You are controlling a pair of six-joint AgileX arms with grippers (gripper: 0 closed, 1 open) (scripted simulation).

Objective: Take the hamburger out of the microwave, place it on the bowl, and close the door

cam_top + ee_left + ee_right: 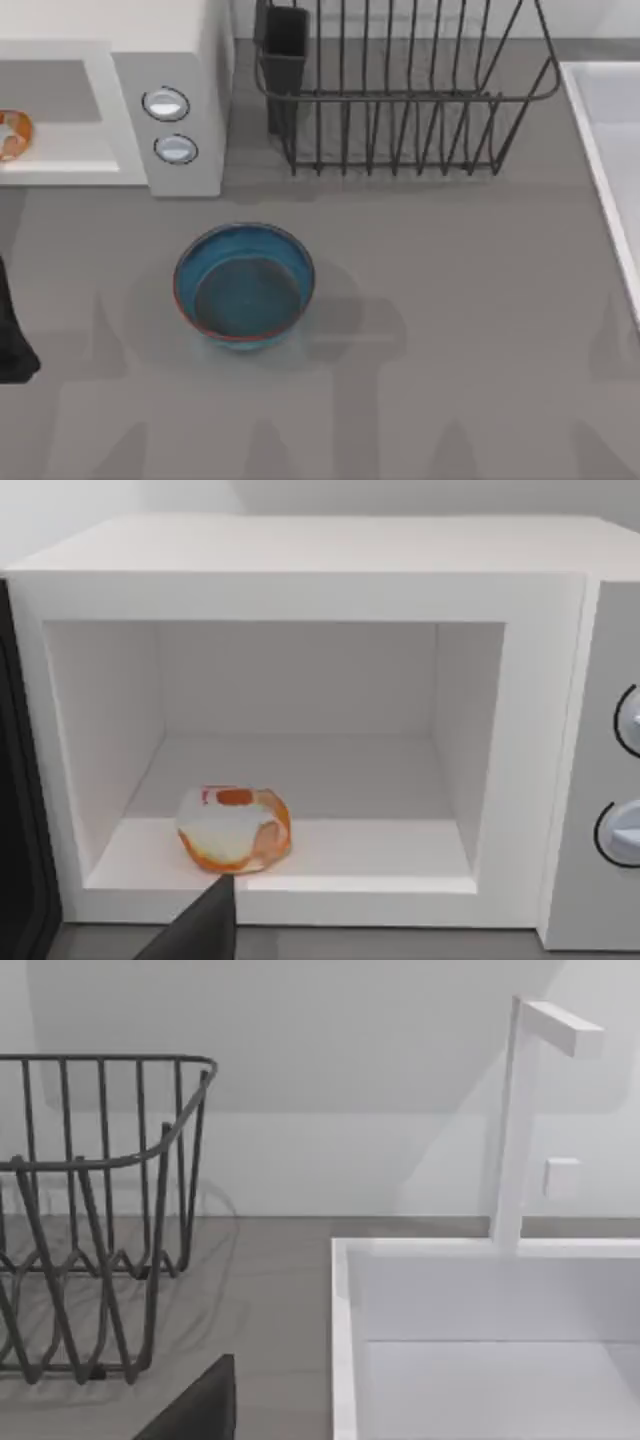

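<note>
Just before our left gripper (205, 925), whose fingers' opening we cannot tell, the hamburger (234, 827) sits near the microwave (300, 580) cavity's front-left, likely light and squashy, best pinched gently across the bun's sides.

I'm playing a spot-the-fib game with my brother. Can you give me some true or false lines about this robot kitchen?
1. The hamburger sits inside the microwave. True.
2. The bowl has a burger in it. False: the blue bowl holds nothing.
3. The microwave is shut. False: its cavity is open to view, with the door swung aside.
4. A dark wire rack stands on the table behind the bowl. True.
5. The left gripper is clutching the hamburger. False: its dark fingertip is just in front of the burger, outside the cavity.
</note>
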